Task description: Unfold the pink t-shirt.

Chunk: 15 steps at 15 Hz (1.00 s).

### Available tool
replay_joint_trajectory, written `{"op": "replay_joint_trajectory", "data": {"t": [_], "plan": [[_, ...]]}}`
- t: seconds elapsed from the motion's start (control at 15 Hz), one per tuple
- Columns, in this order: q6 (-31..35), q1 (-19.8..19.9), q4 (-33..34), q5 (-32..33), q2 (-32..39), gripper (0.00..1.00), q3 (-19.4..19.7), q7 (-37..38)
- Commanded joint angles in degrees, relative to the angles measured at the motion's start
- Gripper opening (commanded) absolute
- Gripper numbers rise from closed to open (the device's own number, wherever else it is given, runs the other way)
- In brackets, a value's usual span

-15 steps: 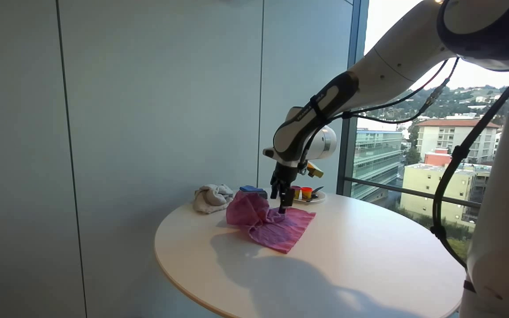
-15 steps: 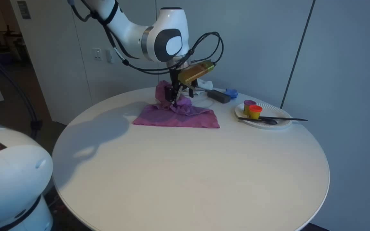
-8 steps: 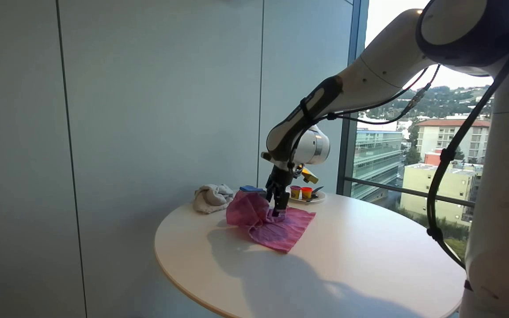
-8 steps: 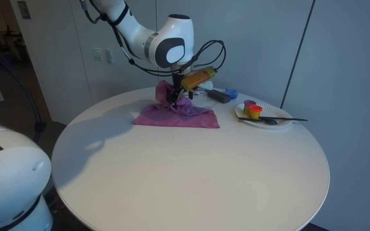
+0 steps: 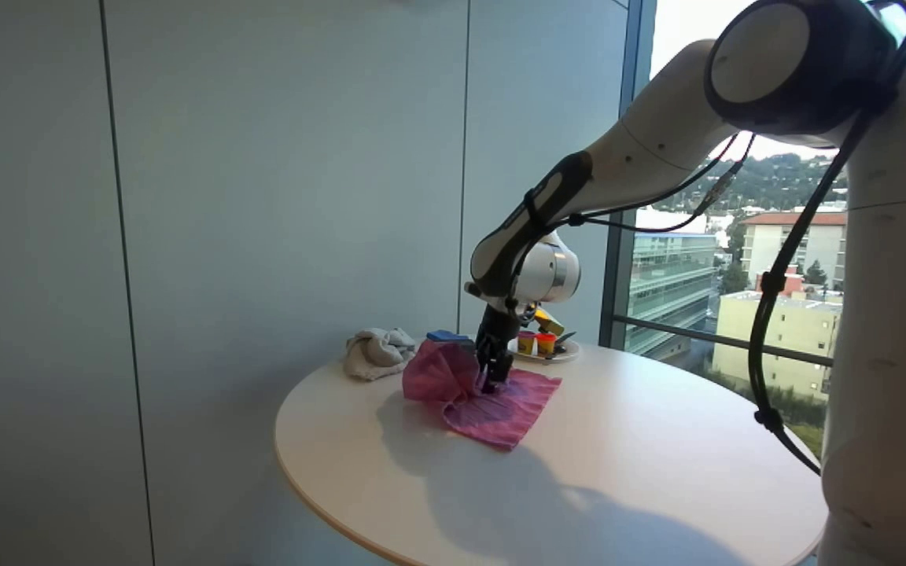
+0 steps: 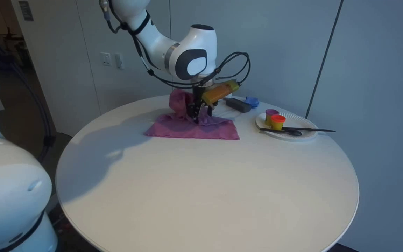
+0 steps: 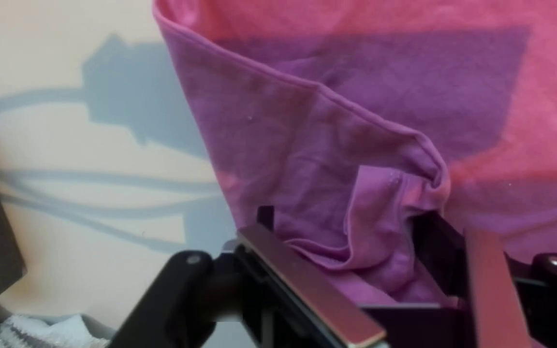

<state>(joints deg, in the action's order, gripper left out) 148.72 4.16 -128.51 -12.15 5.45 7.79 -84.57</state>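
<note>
The pink t-shirt (image 5: 492, 417) lies on the far part of the round table. Its near edge lies flat and its other end is bunched up, as both exterior views show (image 6: 194, 131). In the wrist view the shirt (image 7: 283, 130) has a folded-over flap and a crumpled fold. My gripper (image 7: 346, 217) is open, with one finger on each side of that crumpled fold. The fingertips are down at the fabric. In both exterior views the gripper (image 5: 492, 384) points down into the shirt beside the raised bunch (image 6: 202, 116). The fingertips are partly hidden by cloth there.
A white-beige cloth (image 5: 378, 354) lies near the table's far edge. A dark block (image 6: 238, 105) and a blue item (image 6: 252, 102) lie beside the shirt. A paper plate (image 6: 297, 139) holds a purple-lidded tub (image 6: 270, 117), a red-lidded tub (image 6: 277, 122) and black cutlery (image 6: 310, 130).
My gripper has moved down into the crumpled part of the shirt, shifting right in one exterior view and slightly left in another. The shirt has hardly moved.
</note>
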Motion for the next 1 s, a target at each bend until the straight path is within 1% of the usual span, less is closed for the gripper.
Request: {"op": "replay_joint_trajectory", "data": {"t": [0.0,0.27,0.33,0.6,0.67,0.8,0.93], "plan": [[0.3,2.0,2.0,-1.6,1.1,0.44,-2.3,-1.6],[1.1,2.2,1.1,-0.4,-0.8,0.17,-3.0,-2.1],[1.7,2.1,0.5,0.4,-1.7,0.08,-3.1,-2.1],[5.2,1.5,-2.5,8.3,-6.7,0.0,-2.4,0.7],[7.3,1.4,-3.3,11.2,-8.0,0.06,-2.1,2.1],[10.7,1.7,-3.4,14.6,-9.0,0.07,-1.6,3.5],[13.7,1.8,-2.3,14.0,-7.8,0.07,-0.9,2.6]]}}
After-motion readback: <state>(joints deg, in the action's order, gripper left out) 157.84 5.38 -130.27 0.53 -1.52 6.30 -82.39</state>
